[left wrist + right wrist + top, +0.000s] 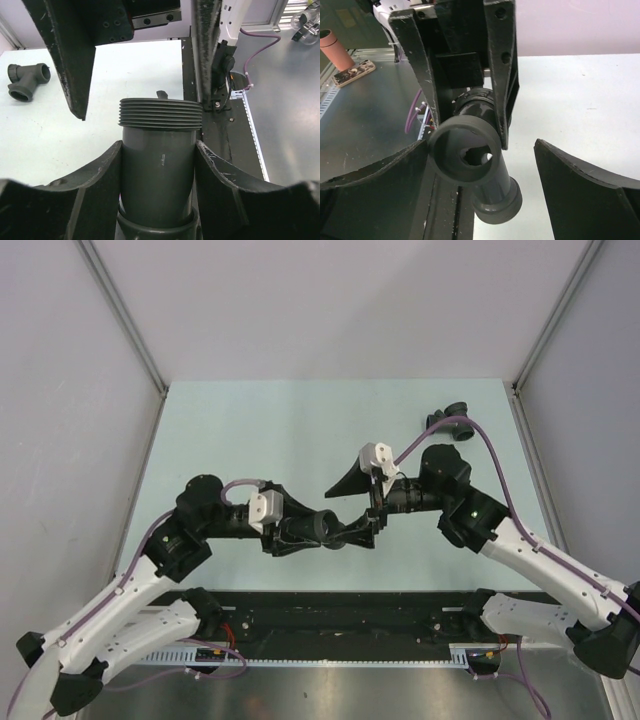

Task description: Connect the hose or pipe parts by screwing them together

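Note:
My left gripper [318, 530] [159, 150] is shut on a dark grey pipe part [328, 528] [159, 165], held above the near middle of the table. Its threaded end [160, 114] points away from the left wrist. In the right wrist view its round open end [465, 150] faces me, and a tube with a ribbed collar [497, 205] slants down below it. My right gripper [352, 508] [481, 145] is open, its fingers wide on either side of that end. The branched fitting [452, 422] [27, 80] lies alone at the table's back right.
A black base strip [340, 615] runs along the near edge between the arm bases. Purple cables [490, 455] loop over both arms. Grey walls and metal rails [120, 310] enclose the table. A pinkish cylinder [332, 50] stands off the table.

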You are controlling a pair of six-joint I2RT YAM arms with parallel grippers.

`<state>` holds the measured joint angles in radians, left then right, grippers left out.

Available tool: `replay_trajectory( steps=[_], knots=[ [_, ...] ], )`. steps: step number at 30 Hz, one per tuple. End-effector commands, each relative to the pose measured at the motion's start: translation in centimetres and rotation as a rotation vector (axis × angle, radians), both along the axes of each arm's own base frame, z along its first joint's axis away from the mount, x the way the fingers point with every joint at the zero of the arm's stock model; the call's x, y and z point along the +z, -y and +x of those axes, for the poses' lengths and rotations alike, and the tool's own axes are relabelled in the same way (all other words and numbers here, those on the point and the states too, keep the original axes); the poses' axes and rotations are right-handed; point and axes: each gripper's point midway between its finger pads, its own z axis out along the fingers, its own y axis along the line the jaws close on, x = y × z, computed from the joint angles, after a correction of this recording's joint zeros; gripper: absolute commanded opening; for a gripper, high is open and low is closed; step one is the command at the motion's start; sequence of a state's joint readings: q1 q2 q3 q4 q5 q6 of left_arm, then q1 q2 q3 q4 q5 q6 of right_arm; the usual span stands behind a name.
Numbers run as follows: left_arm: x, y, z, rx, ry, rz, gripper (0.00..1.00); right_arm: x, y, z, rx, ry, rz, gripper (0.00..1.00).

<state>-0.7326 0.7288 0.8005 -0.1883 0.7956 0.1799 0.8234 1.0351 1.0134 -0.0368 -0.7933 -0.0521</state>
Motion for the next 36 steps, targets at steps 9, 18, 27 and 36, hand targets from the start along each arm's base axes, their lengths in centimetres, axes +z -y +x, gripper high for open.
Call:
replay_trajectory(
  steps=[9,18,27,36],
  knots=[
    [2.4,0.4,0.2,-0.013,-0.007,-0.048,0.0,-0.9,-1.1,-0.8,0.031,-0.024,-0.024,0.81],
    [2.5,-0.1,2.7,0.137,-0.016,-0.052,0.51,0.3,-0.5,1.7,-0.141,-0.07,0.01,0.17],
    [5.1,-2.6,3.7,0.201,-0.076,-0.118,0.82,4.5,2.3,4.3,-0.246,-0.138,0.154,0.05],
    [7.4,-3.0,4.3,0.212,-0.166,-0.17,0.86,8.8,3.7,3.8,-0.197,-0.214,0.302,0.02]
  ],
)
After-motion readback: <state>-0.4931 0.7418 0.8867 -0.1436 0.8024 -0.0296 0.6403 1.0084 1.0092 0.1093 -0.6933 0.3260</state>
